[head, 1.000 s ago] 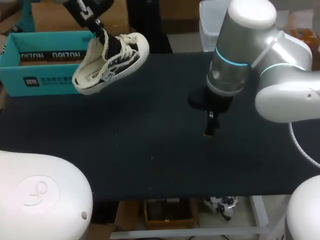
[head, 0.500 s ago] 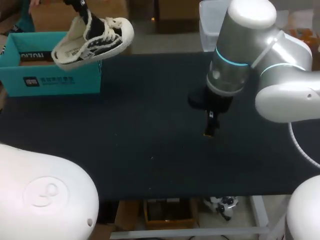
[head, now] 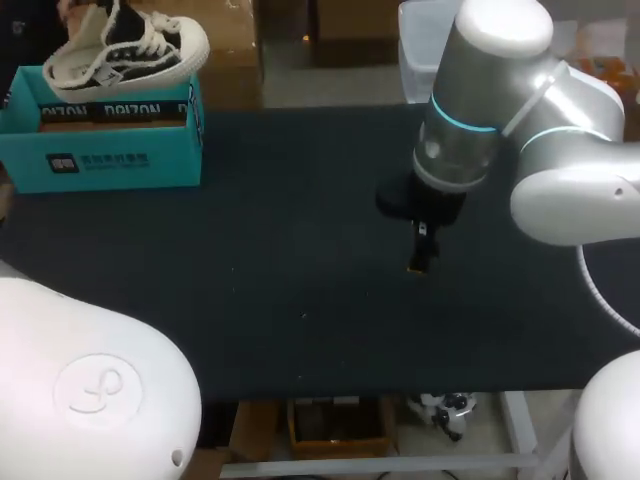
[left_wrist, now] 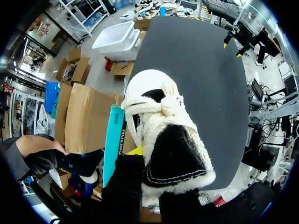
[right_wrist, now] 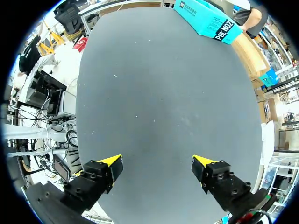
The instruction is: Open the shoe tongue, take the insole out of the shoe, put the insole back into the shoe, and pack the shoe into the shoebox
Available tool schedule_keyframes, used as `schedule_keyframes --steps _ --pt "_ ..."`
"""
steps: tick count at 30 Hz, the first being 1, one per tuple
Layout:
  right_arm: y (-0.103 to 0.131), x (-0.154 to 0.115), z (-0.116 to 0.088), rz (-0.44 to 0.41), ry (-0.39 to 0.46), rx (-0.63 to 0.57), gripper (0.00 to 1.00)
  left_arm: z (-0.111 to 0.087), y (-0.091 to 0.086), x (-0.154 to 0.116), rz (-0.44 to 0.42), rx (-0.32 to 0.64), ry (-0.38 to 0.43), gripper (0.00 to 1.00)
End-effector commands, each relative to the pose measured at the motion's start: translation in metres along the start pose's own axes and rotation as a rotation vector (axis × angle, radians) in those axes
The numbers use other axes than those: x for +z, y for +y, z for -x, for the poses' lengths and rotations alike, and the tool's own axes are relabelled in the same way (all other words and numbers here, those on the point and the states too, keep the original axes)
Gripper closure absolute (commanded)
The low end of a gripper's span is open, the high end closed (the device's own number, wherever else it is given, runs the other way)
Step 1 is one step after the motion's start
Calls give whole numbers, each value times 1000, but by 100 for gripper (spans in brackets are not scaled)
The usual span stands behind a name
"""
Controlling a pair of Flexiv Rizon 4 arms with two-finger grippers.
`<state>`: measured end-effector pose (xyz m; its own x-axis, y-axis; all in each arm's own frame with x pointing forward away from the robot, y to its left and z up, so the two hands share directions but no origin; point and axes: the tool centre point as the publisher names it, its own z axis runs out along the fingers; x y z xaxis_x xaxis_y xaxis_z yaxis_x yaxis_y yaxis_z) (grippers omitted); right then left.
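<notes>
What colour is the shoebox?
The shoebox is teal with white print on its side. The head view shows it best.

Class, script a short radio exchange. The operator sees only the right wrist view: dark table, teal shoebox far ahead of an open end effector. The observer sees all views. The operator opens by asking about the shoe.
Operator: I see the shoebox, nothing else. Where is the shoe?
Observer: Head view: it hangs in the air over the shoebox, at the table's rear left corner.
Operator: What holds it?
Observer: The left end effector, shut on its open end in the left wrist view, toe pointing away.
</notes>
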<state>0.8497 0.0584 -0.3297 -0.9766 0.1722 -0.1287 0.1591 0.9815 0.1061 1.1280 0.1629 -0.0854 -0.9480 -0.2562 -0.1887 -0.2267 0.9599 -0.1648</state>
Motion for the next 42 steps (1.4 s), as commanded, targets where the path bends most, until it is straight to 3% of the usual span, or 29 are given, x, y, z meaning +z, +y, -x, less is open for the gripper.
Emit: schedule_keyframes --steps 1,26,27,28,29,30,32,41,42 --pt "-1 0 0 -1 0 -1 0 12 3 -1 5 0 38 100" --pt "-1 0 0 -1 0 -1 0 12 3 -1 5 0 38 100" --pt "-1 0 0 -1 0 -1 0 20 12 1 6 0 41 100" --pt "-1 0 0 -1 0 -1 0 43 34 8 31 7 42 100" --pt "-1 0 0 -1 0 -1 0 43 34 8 31 7 42 100" --pt "-1 0 0 -1 0 -1 0 57 44 15 50 10 38 100" --pt "-1 0 0 -1 0 -1 0 97 75 53 97 49 57 100" --pt "-1 0 0 -1 0 -1 0 101 78 59 102 52 66 100" --pt "-1 0 0 -1 0 -1 0 115 86 77 123 51 85 100"
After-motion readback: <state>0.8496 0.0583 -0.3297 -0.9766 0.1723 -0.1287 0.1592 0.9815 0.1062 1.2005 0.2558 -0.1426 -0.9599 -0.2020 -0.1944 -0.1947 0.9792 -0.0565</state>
